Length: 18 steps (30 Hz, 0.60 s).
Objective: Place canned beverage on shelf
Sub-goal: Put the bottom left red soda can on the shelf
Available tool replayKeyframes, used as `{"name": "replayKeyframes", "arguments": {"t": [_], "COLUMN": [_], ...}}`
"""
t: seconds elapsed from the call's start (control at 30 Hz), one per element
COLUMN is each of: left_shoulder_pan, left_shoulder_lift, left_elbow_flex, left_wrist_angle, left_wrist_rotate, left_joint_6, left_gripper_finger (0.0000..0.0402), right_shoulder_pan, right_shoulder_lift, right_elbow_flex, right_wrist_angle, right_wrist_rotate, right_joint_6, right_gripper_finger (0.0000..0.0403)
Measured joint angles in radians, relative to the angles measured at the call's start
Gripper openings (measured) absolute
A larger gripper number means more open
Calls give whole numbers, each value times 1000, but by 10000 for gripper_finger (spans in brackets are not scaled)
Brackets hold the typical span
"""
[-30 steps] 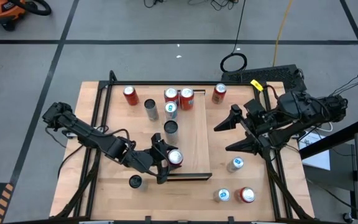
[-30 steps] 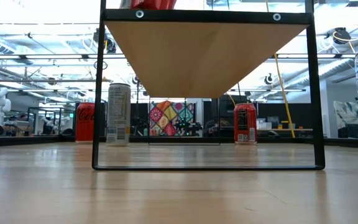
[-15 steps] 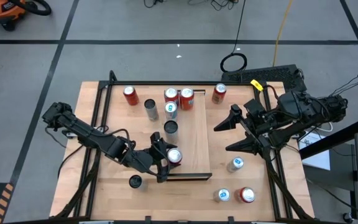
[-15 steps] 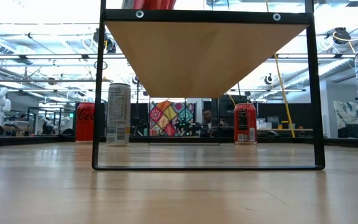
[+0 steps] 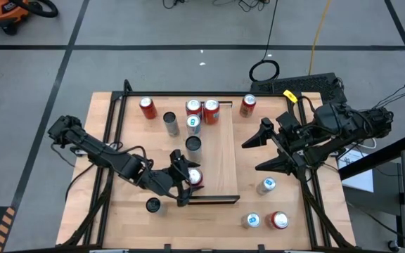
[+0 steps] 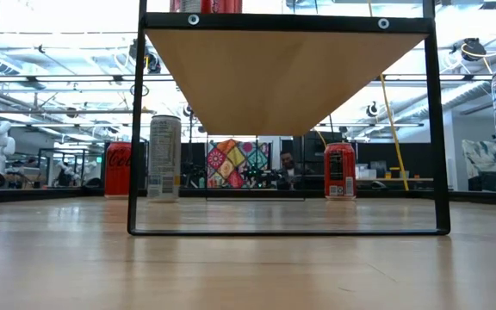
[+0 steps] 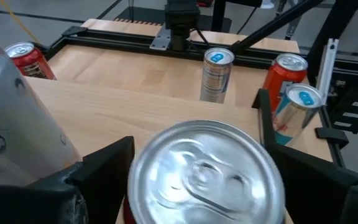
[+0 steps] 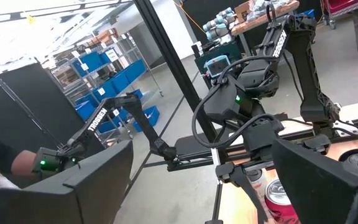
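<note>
Start from the near end of the shelf (image 5: 216,158): there your left gripper (image 5: 185,177) has its fingers spread on both sides of a red can (image 5: 195,176) that stands upright on the board, close to the dark strip at that short end. In the left wrist view the can's silver lid (image 7: 205,174) fills the space between the two dark fingers (image 7: 101,165), and I cannot see a finger pressing the wall, so I judge the can is set down and released. The can's long axis is vertical and it lies directly ahead of the claw, so the coming move is, I think, a straight pull back toward the left, without tipping the can.

Farther along the board stand more cans, a dark one (image 5: 193,145) nearest. The right gripper (image 5: 273,146), fingers wide apart and holding nothing, waits over the right edge of the shelf, clearly farther from the red can.

The low view shows the shelf's underside (image 6: 282,73) and the bottom of the red can (image 6: 207,5) above it; no gripper shows there.
</note>
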<state>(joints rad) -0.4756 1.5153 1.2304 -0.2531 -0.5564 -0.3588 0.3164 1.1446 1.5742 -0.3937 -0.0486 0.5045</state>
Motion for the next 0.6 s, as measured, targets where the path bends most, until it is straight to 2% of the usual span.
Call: {"name": "replayKeyframes", "arguments": {"t": [0.2,0.43,0.6], "left_shoulder_pan": [-21,-24,-39], "left_shoulder_lift": [-18,-61,-110], "left_elbow_flex": [1,3,65], "left_wrist_angle": [4,0,-56], "left_wrist_rotate": [-28,-98,-137], "left_joint_6": [-2,-3,-3], "left_gripper_finger": [360,361,361], "right_shoulder_pan": [0,0,0], "right_shoulder_lift": [0,18,66], "right_elbow_flex": [0,0,0], "right_wrist_angle": [-27,-147,-277], "right_wrist_rotate": [0,0,25], "right_joint_6": [0,7,33], "right_gripper_finger": [361,361,355]}}
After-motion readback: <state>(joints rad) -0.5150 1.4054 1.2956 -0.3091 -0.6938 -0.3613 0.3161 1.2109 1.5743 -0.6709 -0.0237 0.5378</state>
